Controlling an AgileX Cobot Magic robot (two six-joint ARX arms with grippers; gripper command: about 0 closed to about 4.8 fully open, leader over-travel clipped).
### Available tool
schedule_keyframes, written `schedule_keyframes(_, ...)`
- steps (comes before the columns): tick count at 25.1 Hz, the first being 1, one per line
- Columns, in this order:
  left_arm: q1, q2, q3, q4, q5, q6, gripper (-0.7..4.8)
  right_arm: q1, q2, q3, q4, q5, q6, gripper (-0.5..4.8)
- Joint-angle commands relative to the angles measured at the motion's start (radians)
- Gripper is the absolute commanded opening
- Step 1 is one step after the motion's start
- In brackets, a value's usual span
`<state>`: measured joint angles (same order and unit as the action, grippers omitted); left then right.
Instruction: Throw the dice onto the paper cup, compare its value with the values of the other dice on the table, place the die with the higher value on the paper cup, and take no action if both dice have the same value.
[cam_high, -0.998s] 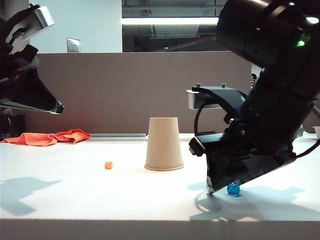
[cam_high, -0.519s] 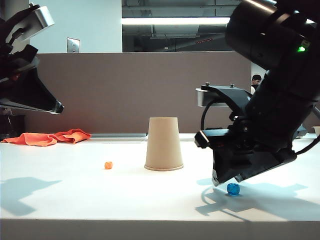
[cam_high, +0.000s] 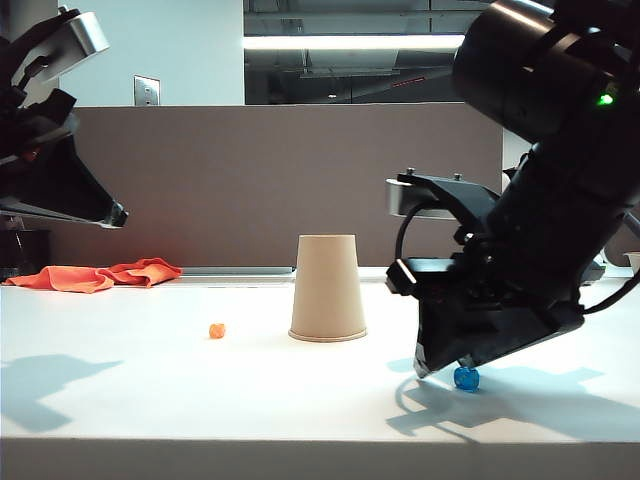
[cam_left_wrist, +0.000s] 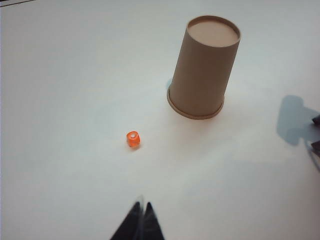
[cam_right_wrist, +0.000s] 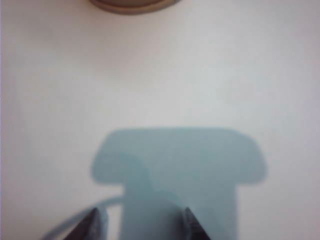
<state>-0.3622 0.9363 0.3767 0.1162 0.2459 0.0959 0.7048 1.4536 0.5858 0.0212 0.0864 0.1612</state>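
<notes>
Nearest the exterior cam, the blue die (cam_high: 466, 378) sits on the bench (cam_high: 150, 400), right under the right gripper (cam_high: 440, 368), whose fingers (cam_right_wrist: 192, 225) are spread, nothing between them; approach looks like tilted. Farther back: upturned paper cup (cam_high: 328, 288), then orange die (cam_high: 217, 330). Left gripper (cam_left_wrist: 141, 220) hangs high on the left w/ tips together, well apart; right arm is much nearer.

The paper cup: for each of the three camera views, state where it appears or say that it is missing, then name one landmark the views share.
Exterior view: the paper cup stands upside down, mid-table, between the orange die and the right gripper.
Left wrist view: whole cup, beyond the orange die.
Right wrist view: only its rim shows at the picture's edge.
Shared landmark: the white table.
</notes>
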Motion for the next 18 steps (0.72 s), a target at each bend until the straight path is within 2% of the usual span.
schedule_keyframes(1,-0.002,-0.002,0.004,0.013,0.002,-0.003,-0.05,0.000,0.012,0.002,-0.025,-0.003,-0.005,2.11)
schedule_keyframes(18,-0.002,-0.002,0.004,0.013,0.002,-0.003,-0.05,0.021,-0.032,0.002,-0.153,0.013,0.004,1.98)
